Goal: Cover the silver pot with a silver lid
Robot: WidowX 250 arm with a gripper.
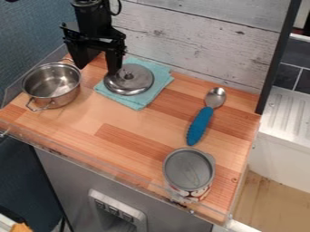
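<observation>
My gripper (97, 69) hangs at the upper left of the counter, its two fingers spread apart and open, with nothing between them. It is between the pot and the lid, its right finger close to the lid's upper left edge; whether they touch I cannot tell. The silver lid (138, 82) lies knob-up on a folded teal cloth (140, 100). To the left stands the silver pot (53, 86), uncovered and empty, with one handle toward the front and another at the back, near the gripper.
A spoon with a blue handle (200, 126) lies right of the cloth. A can with a grey top (189, 169) stands near the front right edge. Behind the wooden counter (79, 128) rises a whitewashed plank wall (200, 38); a clear rim runs along the front.
</observation>
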